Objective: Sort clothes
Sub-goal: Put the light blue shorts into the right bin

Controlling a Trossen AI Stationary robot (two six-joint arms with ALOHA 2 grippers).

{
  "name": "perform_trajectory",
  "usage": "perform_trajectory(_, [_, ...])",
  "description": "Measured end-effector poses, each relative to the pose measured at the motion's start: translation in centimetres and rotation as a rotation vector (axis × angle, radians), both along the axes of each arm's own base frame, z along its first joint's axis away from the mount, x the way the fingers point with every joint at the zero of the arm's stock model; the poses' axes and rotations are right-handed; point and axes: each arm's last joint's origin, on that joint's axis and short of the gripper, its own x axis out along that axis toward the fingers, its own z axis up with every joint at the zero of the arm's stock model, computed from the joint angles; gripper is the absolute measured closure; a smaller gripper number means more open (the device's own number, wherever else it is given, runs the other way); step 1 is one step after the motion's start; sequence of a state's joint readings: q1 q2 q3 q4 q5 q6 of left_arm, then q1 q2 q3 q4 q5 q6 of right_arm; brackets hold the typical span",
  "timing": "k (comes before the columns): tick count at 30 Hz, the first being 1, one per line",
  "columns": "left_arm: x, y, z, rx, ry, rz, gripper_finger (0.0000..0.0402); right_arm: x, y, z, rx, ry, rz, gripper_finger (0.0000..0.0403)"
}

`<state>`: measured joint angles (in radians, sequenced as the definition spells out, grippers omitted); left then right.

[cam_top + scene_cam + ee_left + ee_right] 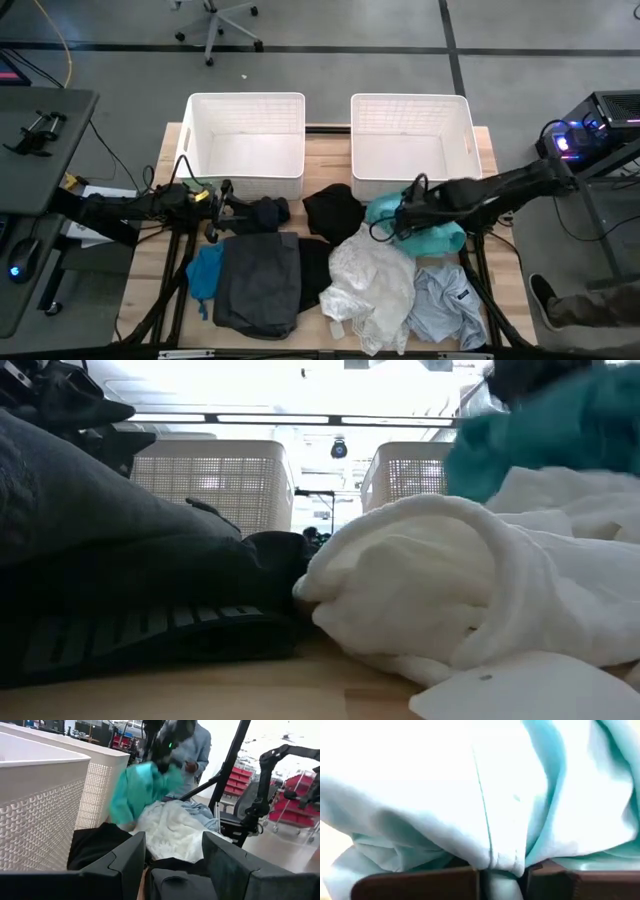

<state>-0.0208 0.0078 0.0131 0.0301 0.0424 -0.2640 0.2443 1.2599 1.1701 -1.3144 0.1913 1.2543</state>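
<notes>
My right gripper (392,222) is shut on a teal garment (425,232) in front of the right basket; it also shows raised in the left wrist view (142,790) and the low view (550,430). My left gripper (225,205) is open, level, its fingers (125,862) beside a navy garment (266,212); whether they touch it I cannot tell. On the table lie a black garment (335,212), a dark grey one (260,280), a bright blue one (207,270), a white one (370,285) and a pale grey-blue one (445,305). My right gripper pinches a bunched fold of the teal garment (502,862) between its two fingers (420,882). The cloth is gathered in several layers at the fingers. The garment hangs slack below the gripper, its lower end (120,817) just over the white garment.
Two white lattice baskets (247,150) (410,150) stand side by side at the table's far edge. A person in a pale blue shirt (197,745) stands beyond the table's right side. A side desk (40,140) is at the left, equipment (600,120) at the right.
</notes>
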Motion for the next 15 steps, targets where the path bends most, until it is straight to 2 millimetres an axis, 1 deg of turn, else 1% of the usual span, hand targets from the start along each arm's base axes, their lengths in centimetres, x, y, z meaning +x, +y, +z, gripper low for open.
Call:
perform_trajectory(3, [0.0,0.0,-0.1,-0.047,0.008,-0.002,0.0216,0.2,-0.2,4.9,-0.009,-0.137,0.048,0.0375])
perform_trajectory(5, [0.0,0.0,0.0,-0.068,0.008,-0.002,0.0216,0.0,-0.4,8.1,-0.05,-0.248,0.076,0.0375])
perform_trajectory(9, [0.0,0.0,0.0,-0.122,0.01,-0.002,0.0216,-1.0,-1.9,13.9,-0.258,-0.462,0.044,0.0375])
perform_trajectory(12, [0.0,0.0,0.0,-0.153,0.013,-0.003,0.0216,-2.1,-3.6,17.0,-0.454,-0.539,-0.039,0.0375])
perform_trajectory(15, [0.0,0.0,0.0,-0.154,0.013,-0.003,0.0216,-3.1,-5.7,18.7,-0.619,-0.514,-0.096,0.0375])
